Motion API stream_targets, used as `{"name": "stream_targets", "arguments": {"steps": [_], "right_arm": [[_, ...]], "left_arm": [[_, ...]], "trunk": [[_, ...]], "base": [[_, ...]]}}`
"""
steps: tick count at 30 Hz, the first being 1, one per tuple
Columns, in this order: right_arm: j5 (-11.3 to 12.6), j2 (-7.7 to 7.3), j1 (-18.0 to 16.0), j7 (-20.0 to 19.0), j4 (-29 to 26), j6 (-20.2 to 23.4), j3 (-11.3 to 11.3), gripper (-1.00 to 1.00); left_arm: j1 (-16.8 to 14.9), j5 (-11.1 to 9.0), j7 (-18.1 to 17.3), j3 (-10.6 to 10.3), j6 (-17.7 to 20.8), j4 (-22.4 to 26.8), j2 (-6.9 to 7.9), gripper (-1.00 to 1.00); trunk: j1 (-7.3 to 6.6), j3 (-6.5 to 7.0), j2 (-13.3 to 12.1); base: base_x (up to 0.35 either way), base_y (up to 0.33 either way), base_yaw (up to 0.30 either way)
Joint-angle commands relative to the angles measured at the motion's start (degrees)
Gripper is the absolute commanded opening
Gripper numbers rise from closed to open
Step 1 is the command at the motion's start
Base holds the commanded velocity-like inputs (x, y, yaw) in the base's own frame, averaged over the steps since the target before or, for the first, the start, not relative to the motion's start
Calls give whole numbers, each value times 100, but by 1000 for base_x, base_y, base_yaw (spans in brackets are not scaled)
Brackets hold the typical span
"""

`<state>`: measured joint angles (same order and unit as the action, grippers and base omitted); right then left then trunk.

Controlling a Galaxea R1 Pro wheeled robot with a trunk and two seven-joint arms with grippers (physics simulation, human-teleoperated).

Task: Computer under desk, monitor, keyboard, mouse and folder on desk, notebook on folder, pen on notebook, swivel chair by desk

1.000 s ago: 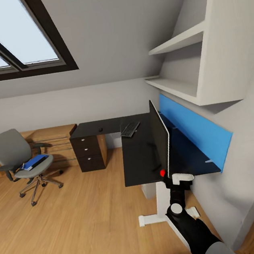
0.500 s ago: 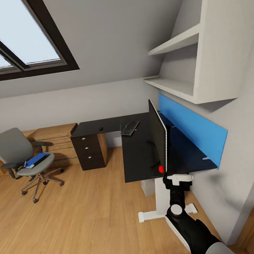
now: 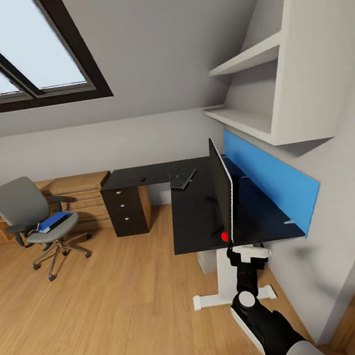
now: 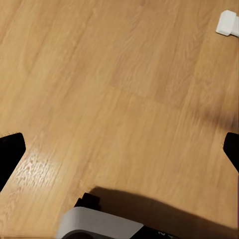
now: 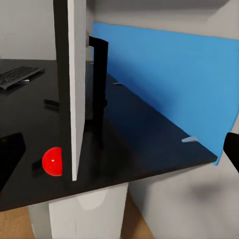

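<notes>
I see my right tool [image 5: 119, 149] spread wide before the monitor [image 3: 223, 192] on the counter [image 3: 197, 217], seemingly touching nothing.

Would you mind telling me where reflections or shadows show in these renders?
Head view: the skylight is washed out pale, and the desk top looks flat black. Left wrist view: a pale sheen patch lies on the wooden floor, and a dark shadow sits by the robot's base. Right wrist view: the glossy desk mirrors the blue panel.
</notes>
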<state>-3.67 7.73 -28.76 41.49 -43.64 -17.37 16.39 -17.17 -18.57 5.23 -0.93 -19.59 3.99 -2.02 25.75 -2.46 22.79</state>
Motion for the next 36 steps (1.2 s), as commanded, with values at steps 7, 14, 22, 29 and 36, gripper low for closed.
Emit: {"name": "stream_targets", "arguments": {"steps": [7, 14, 22, 29, 36], "right_arm": [[-35, -3, -6, 47, 15, -3, 4, 100], [-37, -8, -6, 51, 17, -3, -3, 100], [-30, -8, -6, 50, 20, 1, 1, 100], [4, 9, -6, 91, -30, 61, 27, 100], [29, 227, -6, -44, -272, 168, 41, 100]], "left_arm": [[-6, -13, 22, -12, -11, -4, 0, 100], [-6, -15, 22, -12, -10, -4, 0, 100], [-6, -15, 22, -12, -10, -4, 0, 100], [-6, -9, 22, -12, -10, -4, -5, 100], [-6, -12, 22, -12, -10, -4, -9, 100]], "trunk": [[3, -25, 13], [3, -26, 13], [3, -26, 13], [3, -26, 13], [3, -26, 13]], "base": [[0, -275, 47], [0, -140, 5], [0, -14, 0], [0, 0, 0], [0, 0, 0]]}}
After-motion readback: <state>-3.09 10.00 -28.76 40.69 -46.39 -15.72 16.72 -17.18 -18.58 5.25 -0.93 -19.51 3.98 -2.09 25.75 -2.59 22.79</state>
